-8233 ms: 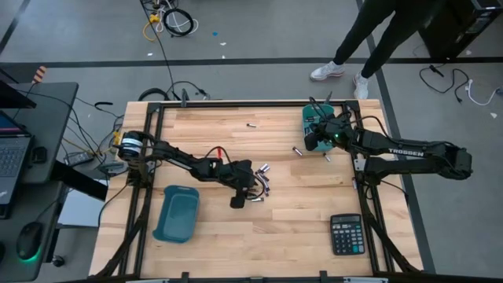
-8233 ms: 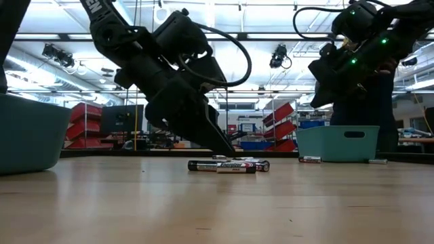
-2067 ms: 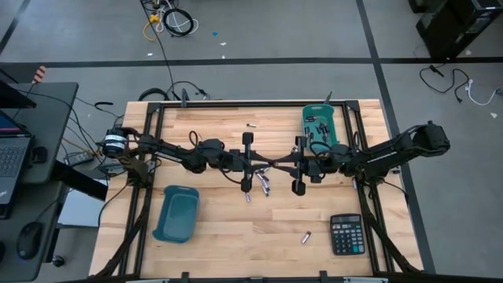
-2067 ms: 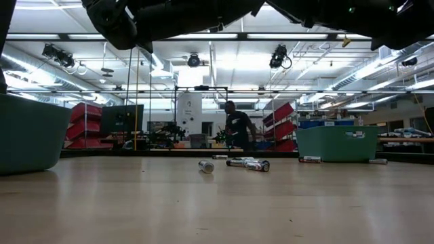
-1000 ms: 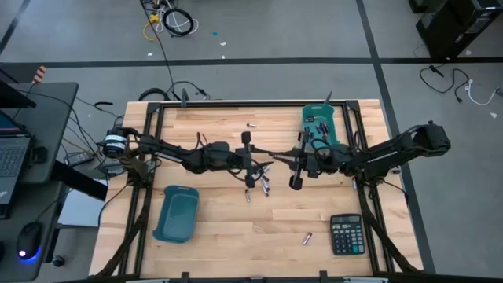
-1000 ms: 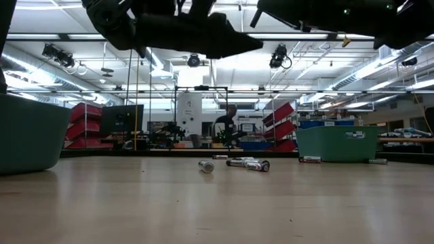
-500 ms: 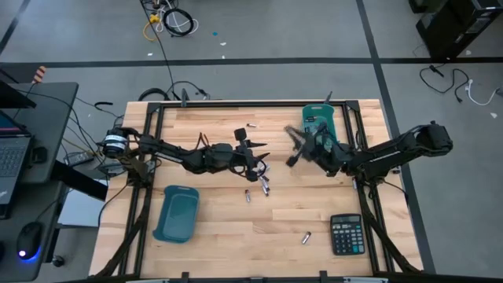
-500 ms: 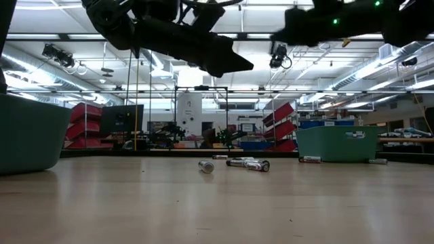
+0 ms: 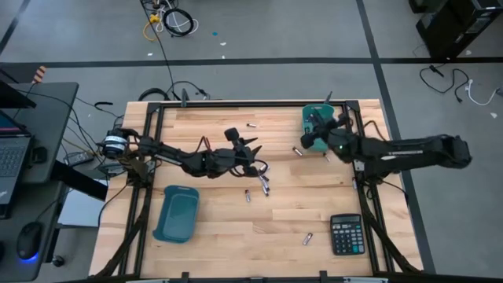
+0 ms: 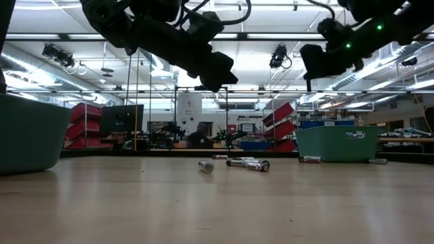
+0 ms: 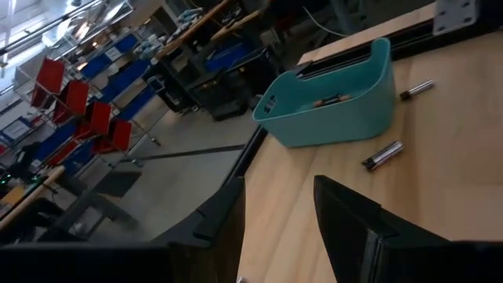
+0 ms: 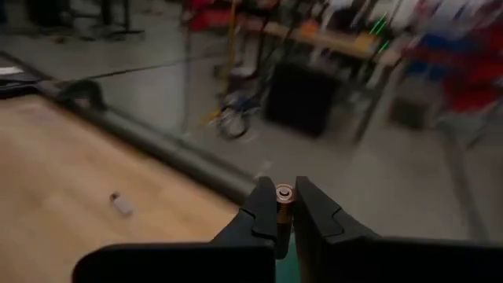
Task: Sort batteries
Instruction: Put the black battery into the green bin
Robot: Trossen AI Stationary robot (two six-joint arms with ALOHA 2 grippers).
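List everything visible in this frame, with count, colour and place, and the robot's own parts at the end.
Batteries: several loose, silver and black; a small cluster mid-table, one near the far edge, two beside the far right bin, one by the calculator, some inside the far right bin; exact count unclear.
Held battery: one, copper-tipped end showing, between the right gripper's fingers.
Bins: two, teal; one front left, one far right.
Calculator: one, black, front right.
Table: one, light wood.
Person: one, dark clothing, far behind the table.
Left gripper: open, raised above the table's middle.
Right gripper: shut on the held battery, over the far right bin.
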